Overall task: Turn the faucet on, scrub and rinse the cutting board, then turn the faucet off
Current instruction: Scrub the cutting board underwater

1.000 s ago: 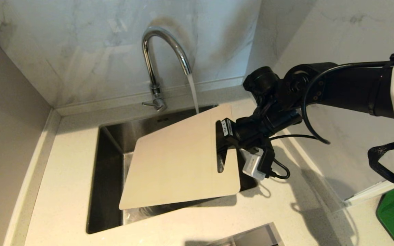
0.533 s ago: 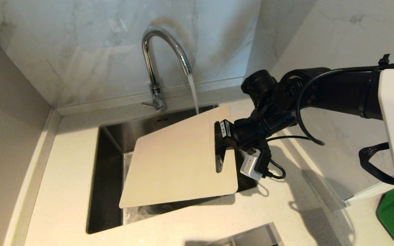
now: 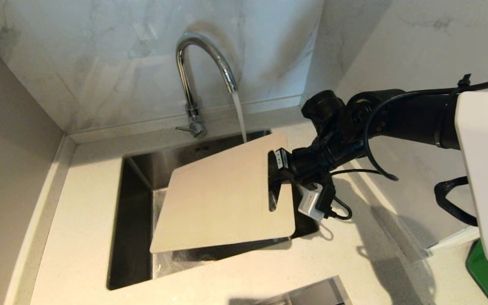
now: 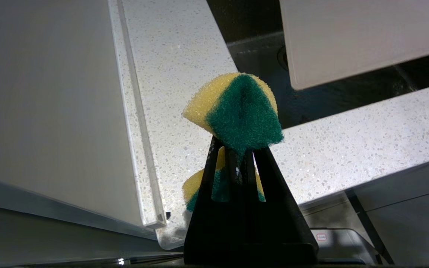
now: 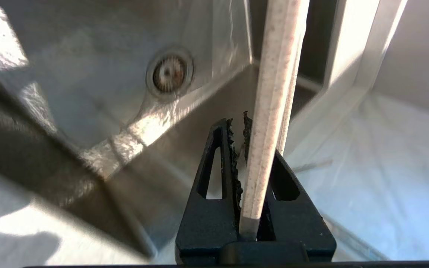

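Clamped on the cutting board [image 3: 223, 199] at its slotted short end, the right gripper [image 3: 278, 178] holds it tilted over the sink [image 3: 136, 186], and the head view shows the whole scene: the faucet [image 3: 197, 72] is running, its stream falling at the board's far edge, with the lever low at its base. From the right wrist view the board [image 5: 270, 111] appears only edge-on, pinched between the two black fingers [image 5: 214, 175], and beyond it lies the sink floor with its round drain [image 5: 169, 73], which the head view hides under the board. Only the left wrist view shows the left gripper [image 4: 238, 163], squeezed tight on a yellow-and-green sponge [image 4: 237, 109], hanging off the near side of the speckled countertop [image 4: 348, 149], with one board corner [image 4: 348, 41] showing over the dark basin beyond.
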### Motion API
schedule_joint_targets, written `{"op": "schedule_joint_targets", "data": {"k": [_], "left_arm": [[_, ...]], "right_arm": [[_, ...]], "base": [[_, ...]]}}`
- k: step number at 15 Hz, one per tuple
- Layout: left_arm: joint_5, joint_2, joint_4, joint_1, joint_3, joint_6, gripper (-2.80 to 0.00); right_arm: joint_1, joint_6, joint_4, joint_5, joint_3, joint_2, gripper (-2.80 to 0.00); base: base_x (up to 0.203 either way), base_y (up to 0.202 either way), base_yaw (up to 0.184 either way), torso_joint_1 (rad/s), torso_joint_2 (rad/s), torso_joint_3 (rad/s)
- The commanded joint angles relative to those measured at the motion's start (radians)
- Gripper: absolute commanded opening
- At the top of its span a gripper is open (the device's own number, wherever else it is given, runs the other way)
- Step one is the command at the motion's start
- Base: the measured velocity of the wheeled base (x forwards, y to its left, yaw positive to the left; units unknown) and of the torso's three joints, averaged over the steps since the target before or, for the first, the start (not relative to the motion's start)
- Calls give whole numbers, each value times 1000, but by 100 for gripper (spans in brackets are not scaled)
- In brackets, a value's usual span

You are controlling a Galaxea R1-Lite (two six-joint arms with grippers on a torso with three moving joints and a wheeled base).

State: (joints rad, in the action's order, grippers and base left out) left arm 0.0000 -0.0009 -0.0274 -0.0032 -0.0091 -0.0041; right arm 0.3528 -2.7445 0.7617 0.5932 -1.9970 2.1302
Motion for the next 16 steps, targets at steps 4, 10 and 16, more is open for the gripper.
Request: {"op": "schedule_joint_targets", "data": {"k": [4, 10, 16], "left_arm": [[0, 1, 0, 0, 0, -1, -280], [0, 1, 0, 0, 0, -1, -280], [0, 1, 0, 0, 0, -1, -280]], "right_arm": [[-33, -16, -45, 9, -1, 14, -280], [-73, -16, -89, 30, 0, 17, -280], [-75, -16, -143, 55, -2, 37, -280]], "base": [[0, 0, 0, 0, 0, 0], [0, 0, 0, 0, 0, 0], [0, 0, 0, 0, 0, 0]]}}
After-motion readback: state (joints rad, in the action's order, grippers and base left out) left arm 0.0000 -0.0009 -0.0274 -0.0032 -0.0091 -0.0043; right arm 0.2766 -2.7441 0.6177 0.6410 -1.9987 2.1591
